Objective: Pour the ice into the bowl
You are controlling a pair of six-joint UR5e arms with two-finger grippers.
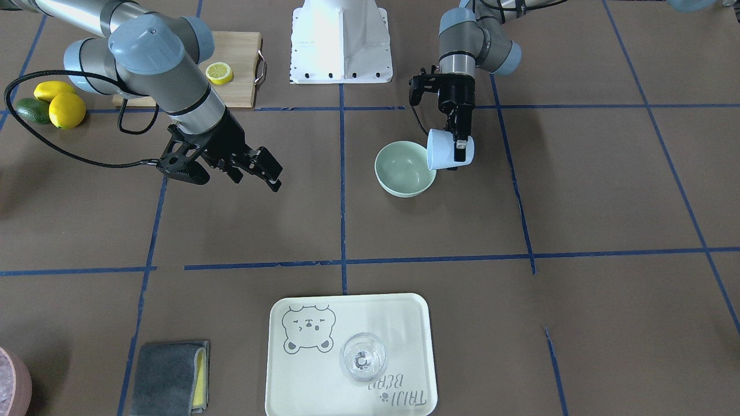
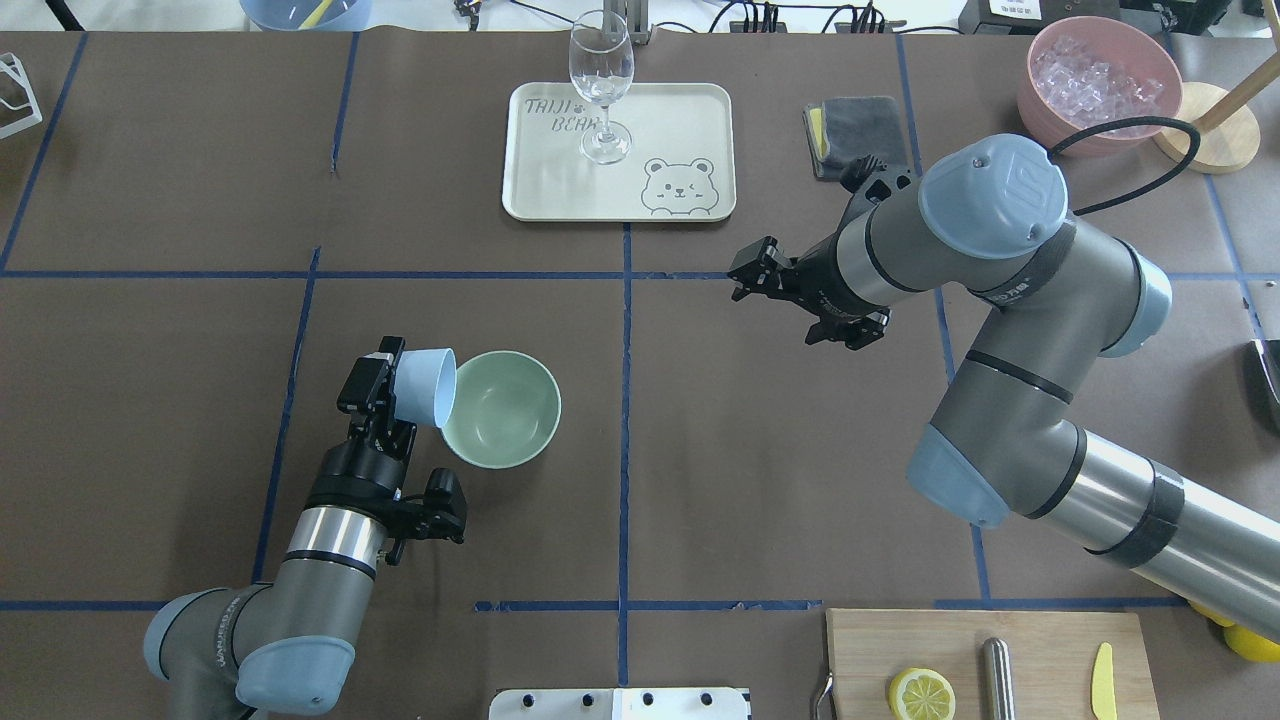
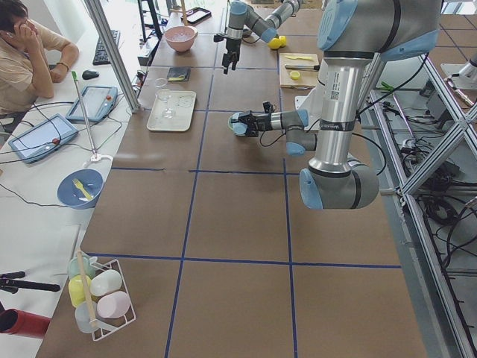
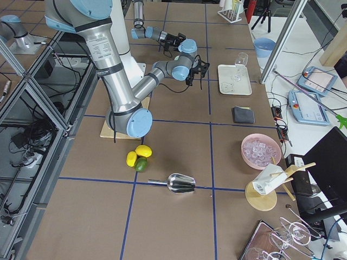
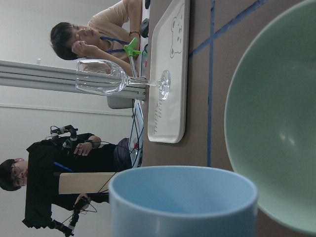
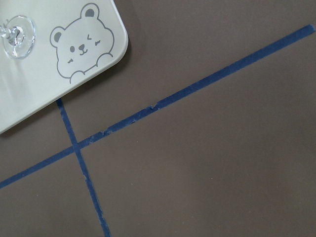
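My left gripper [image 2: 393, 385] is shut on a pale blue cup [image 2: 427, 386], tipped on its side with its mouth over the near rim of the mint-green bowl [image 2: 503, 408]. In the front view the cup [image 1: 446, 151] overlaps the bowl's rim [image 1: 404, 170]. The bowl's inside looks bare. The left wrist view shows the cup's rim [image 5: 182, 197] and the bowl [image 5: 276, 123], with no ice in either. Ice [image 2: 1098, 78] lies in a pink container at the far right corner. My right gripper [image 2: 745, 278] hangs open and empty above the table's middle.
A cream tray [image 2: 680, 120] with a clear wine glass [image 2: 601, 90] stands at the far centre, with a grey cloth [image 2: 850, 135] beside it. A cutting board [image 2: 1040, 650] holds a lemon half [image 2: 921, 694]. Whole lemons [image 1: 60, 104] and a metal scoop [image 4: 176, 183] lie on my right.
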